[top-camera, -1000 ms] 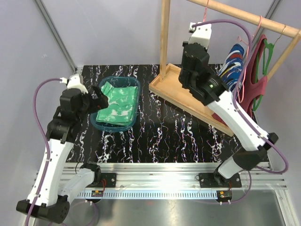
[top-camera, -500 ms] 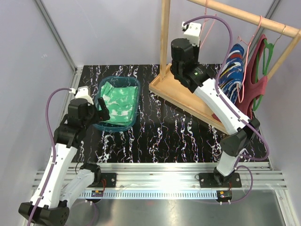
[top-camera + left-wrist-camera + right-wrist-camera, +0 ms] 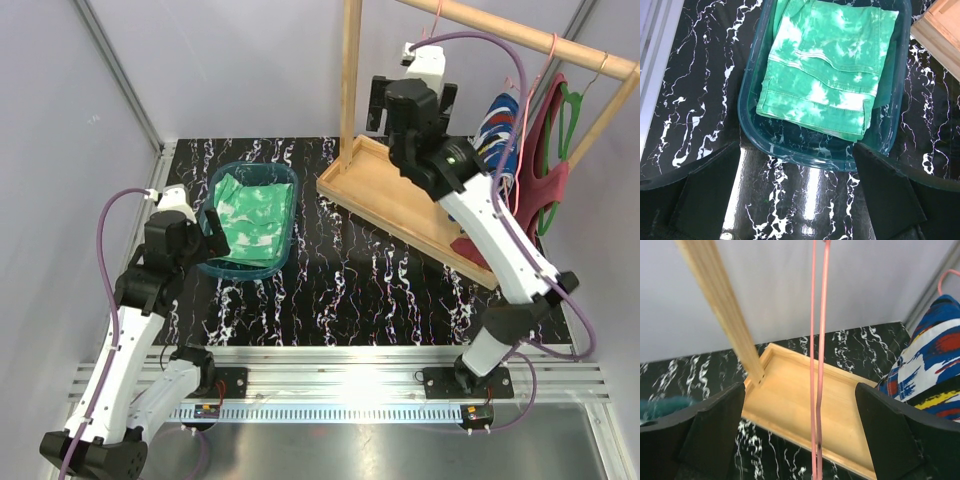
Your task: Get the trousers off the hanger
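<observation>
Half done, I judge: the green trousers (image 3: 825,70) lie folded in a basin (image 3: 805,152) beside the wooden rack (image 3: 350,80), the blue trousers (image 3: 935,365) hang on that rack, and the left gripper (image 3: 800,195) and right gripper (image 3: 800,412) both gape wide, empty.

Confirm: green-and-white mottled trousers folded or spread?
Folded: the mottled green-and-white cloth trousers lie in stacked layers inside the teal plastic tub.

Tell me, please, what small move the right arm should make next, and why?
Probably swing the open right tool rightward to the blue patterned trousers, which hang on the rack. The pink hanger in front of it is bare, and the green trousers already lie in the basket.
</observation>
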